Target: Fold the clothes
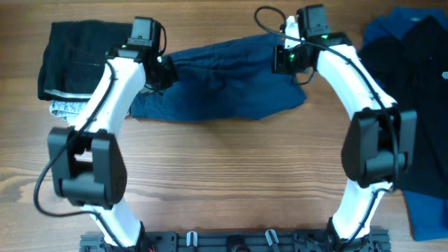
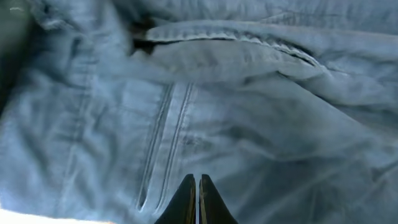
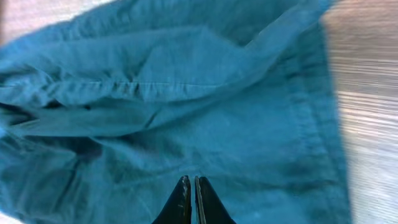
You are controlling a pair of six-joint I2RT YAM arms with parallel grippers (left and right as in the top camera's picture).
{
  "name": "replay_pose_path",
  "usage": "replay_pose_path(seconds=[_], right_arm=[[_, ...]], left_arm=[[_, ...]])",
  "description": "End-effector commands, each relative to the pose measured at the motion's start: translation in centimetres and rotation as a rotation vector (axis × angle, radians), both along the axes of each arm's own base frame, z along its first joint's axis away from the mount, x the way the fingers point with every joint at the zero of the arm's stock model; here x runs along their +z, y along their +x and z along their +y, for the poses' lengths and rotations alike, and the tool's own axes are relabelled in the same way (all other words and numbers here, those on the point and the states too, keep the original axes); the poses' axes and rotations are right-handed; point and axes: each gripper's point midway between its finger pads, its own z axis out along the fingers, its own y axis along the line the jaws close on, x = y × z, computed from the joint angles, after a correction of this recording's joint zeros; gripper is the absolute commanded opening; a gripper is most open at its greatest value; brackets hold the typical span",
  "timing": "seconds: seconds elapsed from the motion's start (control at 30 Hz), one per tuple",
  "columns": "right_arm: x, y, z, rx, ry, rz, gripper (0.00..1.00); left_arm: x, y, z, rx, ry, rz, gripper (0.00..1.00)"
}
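**Item 1, task garment.** A pair of dark navy-blue fabric shorts is being shown spread and rumpled on the far middle of the brown wooden table. Its long axis is running left to right.

**Item 2, left gripper**. It is being held over the left end of the shorts, its black jaws pressed together. Seamed cloth is being seen directly beyond and beneath the tips.

**Item 3, right gripper**. It is being held over the right end, jaws likewise pressed together. The hemmed edge is lying just to the right, with bare table beyond it.

**Relation noted.** Each arm is being placed nearest its own end of the garment, so a fold along the long axis is being judged the likely next step.

**Item 4, other clothes.** A folded black garment is being kept at the far left, with a light grey cloth showing from under its near edge. A black and bright blue pile is being cut off by the right edge.

**Obscured.** Whether any cloth is being caught between either pair of tips cannot be told. The waistband and the leg openings are not being clearly made out.
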Motion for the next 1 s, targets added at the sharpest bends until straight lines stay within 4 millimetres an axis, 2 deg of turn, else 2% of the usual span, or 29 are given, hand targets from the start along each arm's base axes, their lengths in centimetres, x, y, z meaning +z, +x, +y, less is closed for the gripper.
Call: replay_pose_path(seconds=[0.0,0.13,0.3,0.37,0.4,0.47,0.53,0.6,0.7,0.73,0.77,0.87,0.9,0.97], right_arm=[[-3.3,-0.4,2.2,0.04,0.009,0.045,0.04],[-5.5,1.4,4.3,0.059,0.027,-0.013,0.04],[-8.5,3.9,5.0,-0.023,0.08,-0.046,0.04],[-9.4,5.7,5.4,-0.026,0.103,-0.119,0.08],[-9.1,6.7,5.7,-0.024,0.117,-0.168,0.08],[-7.2,8.9,6.2,-0.014,0.142,-0.293,0.09],[-3.1,11.8,6.9,-0.005,0.192,-0.491,0.14],[-1.4,12.7,7.1,-0.004,0.208,-0.554,0.19],[-0.6,12.7,6.7,-0.004,0.205,-0.55,0.18],[0.7,12.4,6.0,0.0,0.198,-0.545,0.18],[2.7,11.7,5.1,0.01,0.178,-0.537,0.18],[5.5,8.7,2.7,0.023,0.107,-0.447,0.17],[5.5,6.8,0.9,-0.008,0.034,-0.362,0.12],[3.6,4.3,-1.5,-0.044,-0.07,-0.23,0.06]], left_arm=[[-1.5,0.6,-0.5,-0.011,-0.014,0.005,0.04],[-2.9,1.9,-0.6,-0.011,-0.016,-0.014,0.04],[-4.7,3.5,-0.9,-0.011,-0.02,-0.045,0.04],[-5.5,4.3,-0.6,-0.003,-0.001,-0.064,0.04],[-5.6,4.7,-0.2,0.006,0.021,-0.078,0.04],[-5.5,5.0,0.7,0.026,0.07,-0.093,0.04],[-5.5,5.1,1.1,0.034,0.09,-0.096,0.04],[-5.6,5.1,1.1,0.034,0.09,-0.095,0.04],[-5.1,5.7,1.0,0.025,0.088,-0.124,0.04],[-3.9,6.1,0.8,0.0,0.091,-0.152,0.04],[-1.4,6.7,0.7,-0.009,0.089,-0.201,0.04],[3.4,7.1,0.5,-0.004,0.073,-0.292,0.04],[5.5,6.7,0.2,-0.004,0.064,-0.325,0.04],[7.1,5.8,0.1,0.013,0.051,-0.333,0.04]])
